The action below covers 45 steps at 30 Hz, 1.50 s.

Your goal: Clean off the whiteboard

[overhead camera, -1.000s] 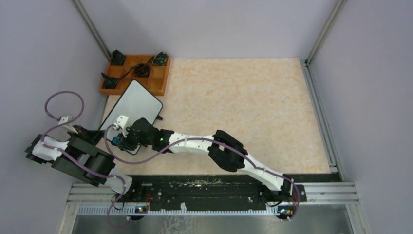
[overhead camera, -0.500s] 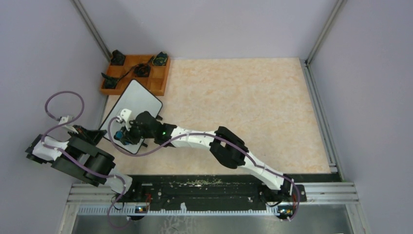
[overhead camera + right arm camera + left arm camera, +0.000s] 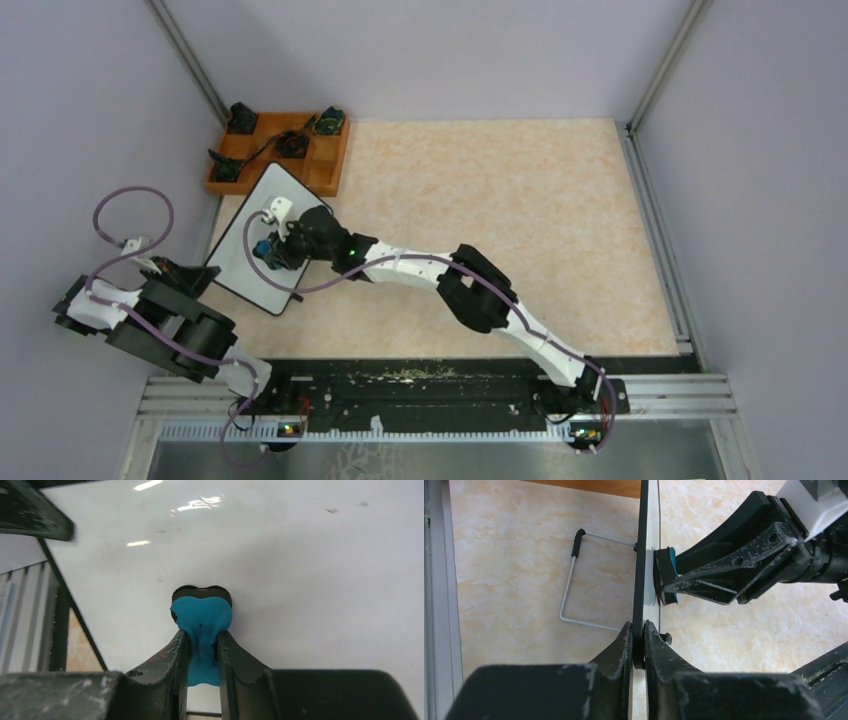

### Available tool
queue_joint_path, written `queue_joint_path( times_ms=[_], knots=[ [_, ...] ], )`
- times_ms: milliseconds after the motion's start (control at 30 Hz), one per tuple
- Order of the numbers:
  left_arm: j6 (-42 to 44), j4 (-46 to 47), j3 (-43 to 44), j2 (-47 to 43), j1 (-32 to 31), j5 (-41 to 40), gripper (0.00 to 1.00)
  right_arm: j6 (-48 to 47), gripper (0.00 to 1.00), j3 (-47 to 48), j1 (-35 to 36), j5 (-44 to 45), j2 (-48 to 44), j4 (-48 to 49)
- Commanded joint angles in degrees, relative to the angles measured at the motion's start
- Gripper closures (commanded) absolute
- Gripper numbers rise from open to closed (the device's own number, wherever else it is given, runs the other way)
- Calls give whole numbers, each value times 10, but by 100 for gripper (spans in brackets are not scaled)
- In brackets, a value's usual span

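On whiteboard (image 3: 250,280), right claw (image 3: 200,639) gripping blue eraser (image 3: 201,614) moved farther across; left claw (image 3: 638,630) clamps edge.

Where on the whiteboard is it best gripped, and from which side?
Pinch the whiteboard by its thin black edge from the near-left side, as the left tool does. It is a thin panel on a wire stand, so only the rim can be pinched, leaving the face free for the blue eraser in the right tool.

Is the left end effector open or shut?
Shut: the black fingers of the left end effector pinch the thin black edge of the flat white rectangular whiteboard, with no gap left.
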Motion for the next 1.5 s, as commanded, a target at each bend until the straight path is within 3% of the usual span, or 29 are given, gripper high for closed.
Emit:
queue_joint_path(
  times_ms=[0,167,400,600,867,1100,1233,1467],
  knots=[
    [31,10,-9,-14,-2,-52,100,-23,100,-65,-44,79,-45,35],
    [31,10,-8,-14,-2,-51,100,-30,100,-147,-55,107,-127,41],
    [24,10,-6,-28,-1,-51,100,-4,100,-248,-116,133,-247,-37],
    [19,10,-5,-39,-2,-47,100,29,100,-269,-220,127,-326,-201],
    [19,11,-10,-56,-2,-43,100,46,100,-272,-361,135,-347,-377],
    [25,11,-12,-46,-2,-35,100,61,100,-374,-455,139,-398,-389],
    [28,11,-11,-38,-2,-32,100,63,100,-402,-465,139,-404,-408],
    [31,11,-10,-28,-2,-29,91,62,100,-430,-466,142,-397,-416]
  ],
)
